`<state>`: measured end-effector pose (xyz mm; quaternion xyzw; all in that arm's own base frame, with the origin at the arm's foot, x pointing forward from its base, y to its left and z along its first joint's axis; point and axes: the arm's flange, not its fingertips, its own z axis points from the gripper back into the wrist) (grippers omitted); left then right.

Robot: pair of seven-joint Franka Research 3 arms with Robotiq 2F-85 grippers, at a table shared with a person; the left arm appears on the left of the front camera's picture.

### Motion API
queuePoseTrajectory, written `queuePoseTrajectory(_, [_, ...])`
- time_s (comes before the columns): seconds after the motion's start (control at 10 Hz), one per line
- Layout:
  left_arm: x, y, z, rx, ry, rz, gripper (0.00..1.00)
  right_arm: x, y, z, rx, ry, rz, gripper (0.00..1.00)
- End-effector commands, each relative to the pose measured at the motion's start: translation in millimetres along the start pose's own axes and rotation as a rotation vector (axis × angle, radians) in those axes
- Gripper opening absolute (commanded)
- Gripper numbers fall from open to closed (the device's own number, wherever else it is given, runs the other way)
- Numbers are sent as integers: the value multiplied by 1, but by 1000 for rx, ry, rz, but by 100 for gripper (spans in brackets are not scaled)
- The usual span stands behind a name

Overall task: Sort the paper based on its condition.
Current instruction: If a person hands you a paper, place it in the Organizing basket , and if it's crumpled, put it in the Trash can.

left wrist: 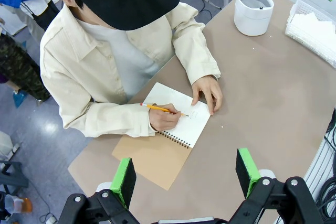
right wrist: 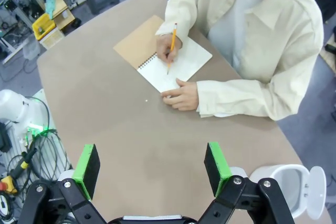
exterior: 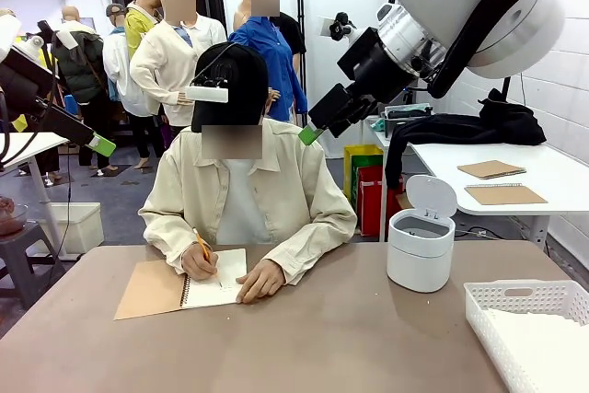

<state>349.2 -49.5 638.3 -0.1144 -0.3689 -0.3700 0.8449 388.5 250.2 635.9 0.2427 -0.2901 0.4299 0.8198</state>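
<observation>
White paper (exterior: 543, 352) lies in a white lattice basket (exterior: 515, 299) at the table's near right corner; the paper (left wrist: 311, 23) also appears in the left wrist view. Across the table a person writes with a pencil (left wrist: 157, 108) in an open spiral notebook (exterior: 175, 287) with a brown cover, one hand flat on the page. My left gripper (left wrist: 185, 174) hangs open high to the left of the notebook (left wrist: 181, 121), holding nothing. My right gripper (right wrist: 152, 167) is open and empty too, high over bare tabletop near the person's elbow. From the front, both grippers (exterior: 64, 133) (exterior: 317, 128) are raised at head height.
A small white bin (exterior: 421, 246) with its lid up stands right of the person, near the basket. A second table (exterior: 552, 167) at the back right holds two brown notebooks and a dark garment. Clothed mannequins stand behind. Cables hang off the table's edge (right wrist: 37, 145).
</observation>
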Motion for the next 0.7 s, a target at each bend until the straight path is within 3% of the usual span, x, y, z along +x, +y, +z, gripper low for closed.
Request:
queuePoseTrajectory(0.0, [0, 0, 0, 0, 0, 2, 100, 0, -1, 0, -1, -4, -3, 100])
queuePoseTrajectory(0.6, [0, 0, 0, 0, 0, 2, 100, 0, -1, 0, -1, -4, -3, 100])
